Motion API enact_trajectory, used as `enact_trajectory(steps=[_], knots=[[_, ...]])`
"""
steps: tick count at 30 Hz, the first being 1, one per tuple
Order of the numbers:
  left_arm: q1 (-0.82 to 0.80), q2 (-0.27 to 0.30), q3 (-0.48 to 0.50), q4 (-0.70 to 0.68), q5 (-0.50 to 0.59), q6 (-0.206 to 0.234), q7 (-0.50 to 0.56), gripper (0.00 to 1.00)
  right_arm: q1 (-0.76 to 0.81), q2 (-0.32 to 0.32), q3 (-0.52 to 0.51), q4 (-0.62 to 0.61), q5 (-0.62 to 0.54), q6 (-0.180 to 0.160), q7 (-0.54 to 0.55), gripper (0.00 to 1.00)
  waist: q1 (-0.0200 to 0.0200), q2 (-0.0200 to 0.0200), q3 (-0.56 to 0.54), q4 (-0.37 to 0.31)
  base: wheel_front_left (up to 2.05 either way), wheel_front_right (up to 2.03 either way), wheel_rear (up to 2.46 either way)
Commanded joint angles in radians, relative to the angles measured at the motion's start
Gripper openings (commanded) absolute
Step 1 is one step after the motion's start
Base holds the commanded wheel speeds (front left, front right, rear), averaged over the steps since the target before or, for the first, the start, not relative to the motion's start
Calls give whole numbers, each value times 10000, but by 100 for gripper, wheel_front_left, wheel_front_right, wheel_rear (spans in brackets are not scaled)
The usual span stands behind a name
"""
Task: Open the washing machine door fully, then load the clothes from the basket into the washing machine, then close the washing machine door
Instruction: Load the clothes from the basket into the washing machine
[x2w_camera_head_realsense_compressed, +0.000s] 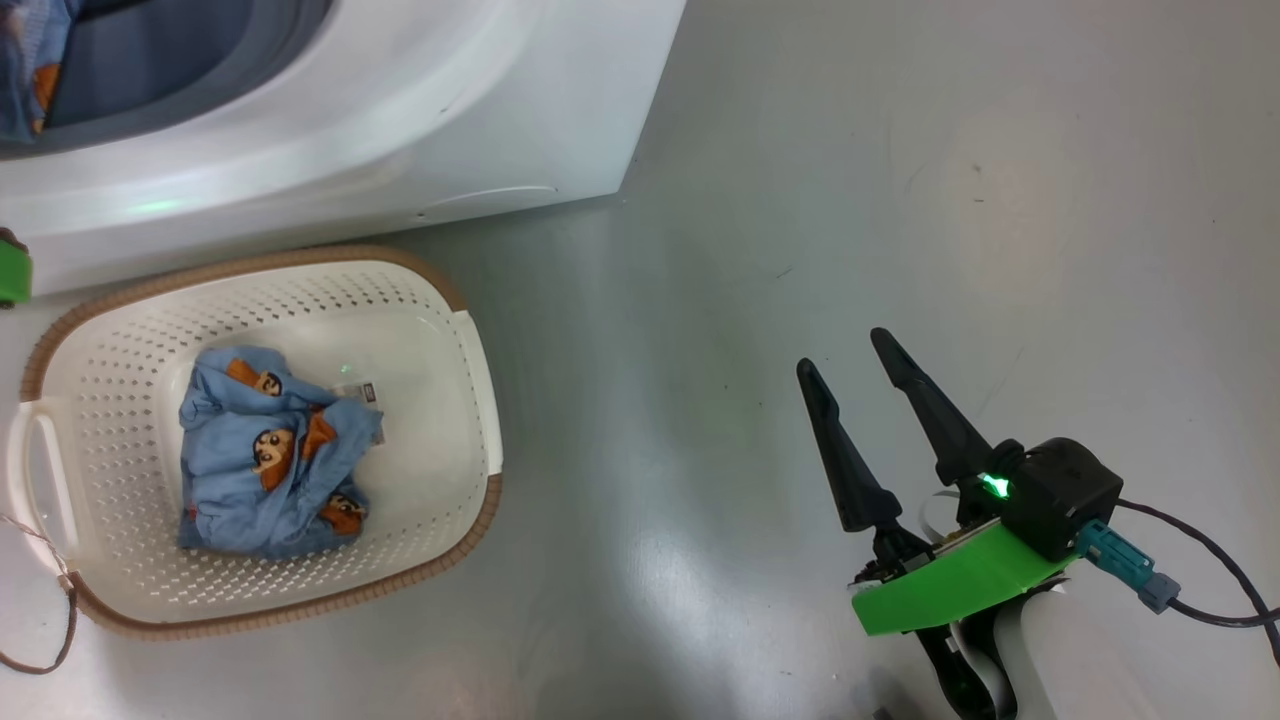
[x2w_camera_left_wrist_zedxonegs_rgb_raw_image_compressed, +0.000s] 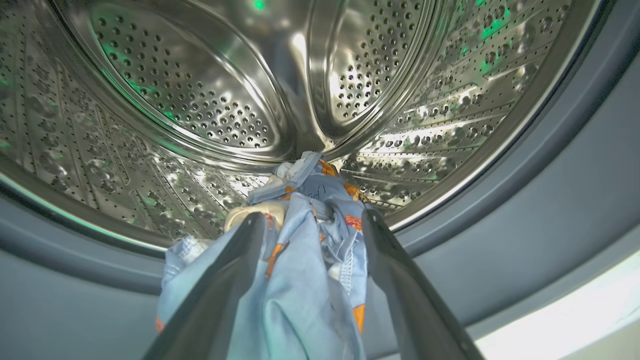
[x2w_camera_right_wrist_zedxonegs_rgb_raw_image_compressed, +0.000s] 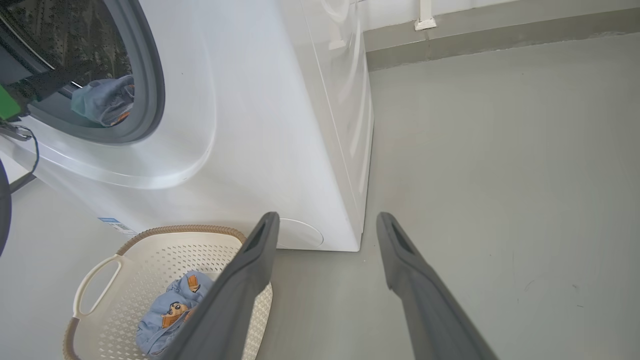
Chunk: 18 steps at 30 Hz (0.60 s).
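Glossy grey floor runs from a white washing machine to a far wall. Your cream basket sits on it just before the machine, one blue bear-print garment inside. Your right claw hangs wide open, empty, over the floor. Your left claw is spread wide at the steel drum mouth, more blue clothes draped loosely between its fingers.
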<state>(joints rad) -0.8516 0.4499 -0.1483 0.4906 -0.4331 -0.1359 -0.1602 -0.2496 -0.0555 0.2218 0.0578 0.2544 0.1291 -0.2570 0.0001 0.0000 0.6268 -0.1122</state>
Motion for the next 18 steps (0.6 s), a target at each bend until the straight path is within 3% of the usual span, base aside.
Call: enact_trajectory(steps=[1, 18], knots=[[-239, 633, 243, -79, -12, 52, 79, 100, 173, 53, 267, -255, 82, 16, -48, 100, -1, 0, 16, -11, 0, 0, 0], [-1825, 694, -641, 1923, -619, 52, 3404, 100, 201, 53, 272, -260, 169, 16, -48, 100, -1, 0, 99, 23, 0, 0, 0]])
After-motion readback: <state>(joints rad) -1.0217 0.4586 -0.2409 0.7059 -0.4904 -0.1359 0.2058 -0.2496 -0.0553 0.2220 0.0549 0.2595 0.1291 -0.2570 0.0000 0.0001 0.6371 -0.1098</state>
